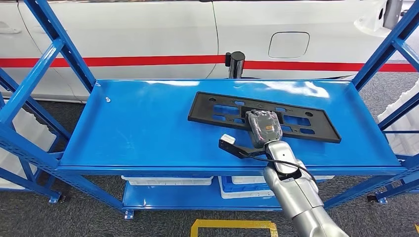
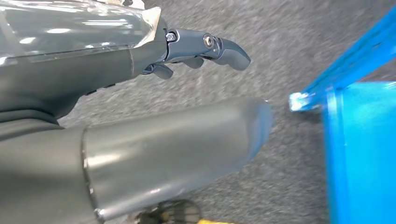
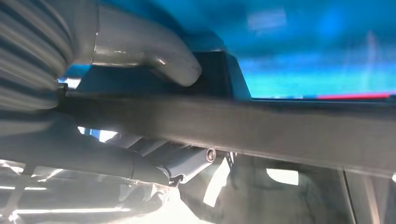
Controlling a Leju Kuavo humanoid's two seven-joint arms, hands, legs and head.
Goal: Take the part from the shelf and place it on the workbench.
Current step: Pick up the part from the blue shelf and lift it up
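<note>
Both hands in view: my right hand (image 1: 264, 126) reaches over the shelf (image 1: 148, 133), gripping the black part's (image 1: 306, 123) near edge, thumb across it. Part is held up right of centre, bare shelf leftward. Left hand (image 2: 205, 49) hangs loose, holding nothing.

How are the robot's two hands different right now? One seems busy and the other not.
The right hand reaches over the blue shelf and grips the near edge of the black part, thumb on one side, fingers on the other. The left hand holds nothing and hangs above grey floor beside the shelf frame, its fingers loosely curled. Both have the same grey build.
</note>
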